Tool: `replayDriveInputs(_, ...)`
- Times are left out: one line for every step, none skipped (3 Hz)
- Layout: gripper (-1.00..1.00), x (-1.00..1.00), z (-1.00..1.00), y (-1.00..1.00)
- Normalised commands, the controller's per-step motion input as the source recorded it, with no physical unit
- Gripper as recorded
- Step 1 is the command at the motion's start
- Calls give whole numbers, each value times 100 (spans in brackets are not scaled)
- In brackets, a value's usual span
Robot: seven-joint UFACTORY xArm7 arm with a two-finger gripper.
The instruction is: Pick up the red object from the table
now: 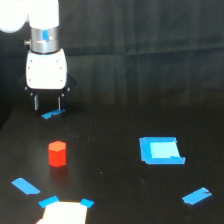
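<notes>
The red object [57, 153] is a small red-orange block standing on the black table [115, 180], toward the exterior view's left. My gripper [48, 104] hangs from the white arm above and behind the block, well apart from it. Its two thin fingers [36, 102] point down with a gap between them and hold nothing.
A blue square patch [161, 150] lies to the exterior view's right of the block. Blue tape pieces lie under the gripper [52, 114], at the lower left [25, 186] and at the lower right [196, 196]. A bright white patch with blue corners [64, 212] sits at the bottom edge.
</notes>
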Motion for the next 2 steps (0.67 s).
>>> replayDriveInputs(100,-64,-8,-100)
replayDriveInputs(100,-100,-86,-100)
